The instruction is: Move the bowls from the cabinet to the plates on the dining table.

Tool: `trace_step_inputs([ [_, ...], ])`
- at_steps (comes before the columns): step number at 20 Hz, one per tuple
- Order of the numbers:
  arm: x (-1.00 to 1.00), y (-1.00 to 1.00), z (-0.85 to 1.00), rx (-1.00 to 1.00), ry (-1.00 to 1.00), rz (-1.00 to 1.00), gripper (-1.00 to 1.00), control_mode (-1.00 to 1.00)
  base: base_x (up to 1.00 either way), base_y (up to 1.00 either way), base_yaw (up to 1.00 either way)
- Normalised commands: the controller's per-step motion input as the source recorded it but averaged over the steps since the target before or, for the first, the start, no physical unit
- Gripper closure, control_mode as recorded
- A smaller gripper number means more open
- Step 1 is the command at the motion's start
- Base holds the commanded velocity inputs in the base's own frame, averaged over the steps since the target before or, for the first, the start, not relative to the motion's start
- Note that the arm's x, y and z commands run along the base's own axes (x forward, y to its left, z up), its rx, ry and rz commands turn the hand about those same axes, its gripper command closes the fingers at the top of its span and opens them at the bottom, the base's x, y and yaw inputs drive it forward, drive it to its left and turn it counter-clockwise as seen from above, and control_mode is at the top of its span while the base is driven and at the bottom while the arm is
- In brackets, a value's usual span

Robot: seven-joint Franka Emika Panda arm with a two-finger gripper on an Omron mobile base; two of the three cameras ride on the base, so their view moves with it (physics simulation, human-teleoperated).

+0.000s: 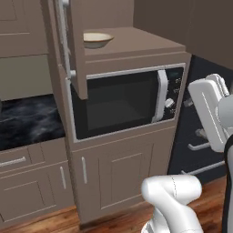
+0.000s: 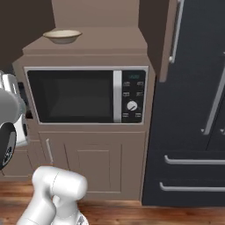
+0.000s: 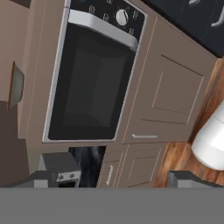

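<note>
Cream with a tan-brown rim, the shallower bowl (image 1: 97,40) is sitting upright on the shelf of the open cabinet (image 1: 132,43), directly above the built-in microwave (image 1: 127,100). I am seeing it toward the left side of that shelf in the right base view, and at the left edge of the hand view, turned on its side there because the hand is rolled. The cabinet door (image 1: 75,45) is standing open, its long grey bar handle (image 1: 63,36) facing me. I am not finding the marbled bowl, the plates or the dining table from this position.

I am holding the fingers (image 3: 118,181) spread wide and empty; their dark tips are rising at the bottom of the hand view, well apart from the bowl and pointing at the microwave front and the lower cupboard doors rather than at the shelf.

I am judging the step in hand to be the approach for picking up the cream bowl, with no bowl delivered from here. The next move is calling for raising and re-levelling the hand up to shelf height, clearing the open door edge, then bringing the spread fingers over the bowl's rim before closing. The black fridge (image 2: 193,110) is standing just to the right.
</note>
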Motion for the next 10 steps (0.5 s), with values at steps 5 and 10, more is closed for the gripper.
trace_step_inputs([
  [5, 0.0, 0.0, 0.0, 0.0, 0.0, 0.0, -1.0, 1.0, 0.61, 0.02, -0.03],
  [10, 0.0, 0.0, 0.0, 0.0, 0.0, 0.0, -1.0, 1.0, 0.61, 0.0, -0.02],
])
